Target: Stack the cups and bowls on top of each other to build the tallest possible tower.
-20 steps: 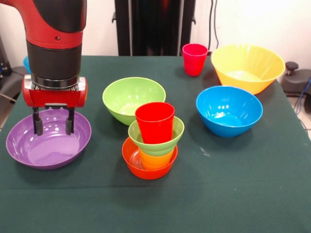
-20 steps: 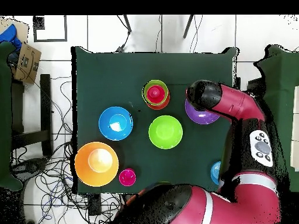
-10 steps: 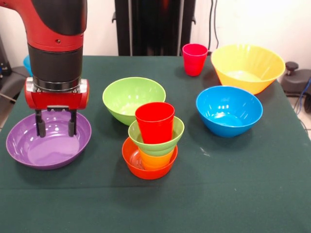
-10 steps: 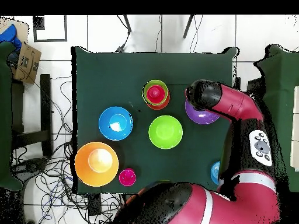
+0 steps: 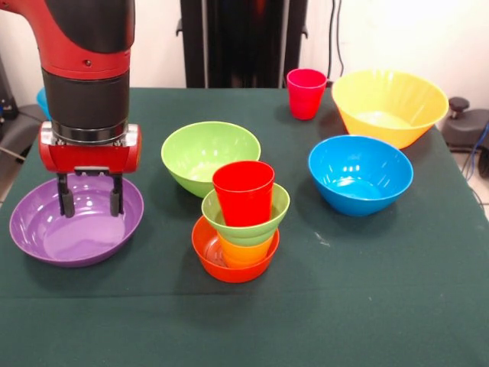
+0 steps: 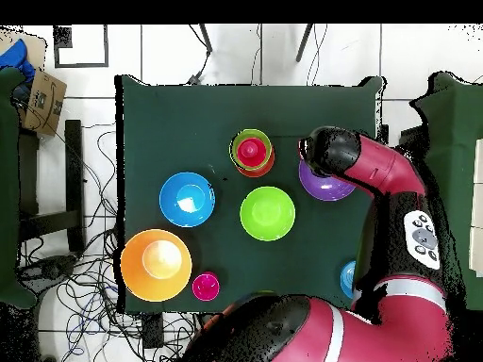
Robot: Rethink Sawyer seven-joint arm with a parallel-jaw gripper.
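Observation:
The tower [image 5: 241, 222] stands mid-table: a small orange bowl, a yellow-orange cup, a small green bowl and a red cup [image 5: 244, 191] on top; it also shows in the overhead view [image 6: 252, 153]. My gripper [image 5: 90, 195] is open and empty, its fingers hanging above the wide purple bowl [image 5: 46, 241] at the left. The arm hides most of that bowl in the overhead view [image 6: 326, 187]. A pink-magenta cup [image 5: 306, 93] stands at the back. Loose bowls: a larger green one [image 5: 210, 153], a blue one [image 5: 359, 172] and a large yellow one [image 5: 390, 103].
A second blue bowl shows partly behind the arm at the back left [image 5: 41, 99] and by the arm in the overhead view [image 6: 347, 278]. The green tablecloth's front edge lies below the tower. A black stand rises behind the table.
My gripper has shifted slightly right and a little lower above the purple bowl. Nothing else moved.

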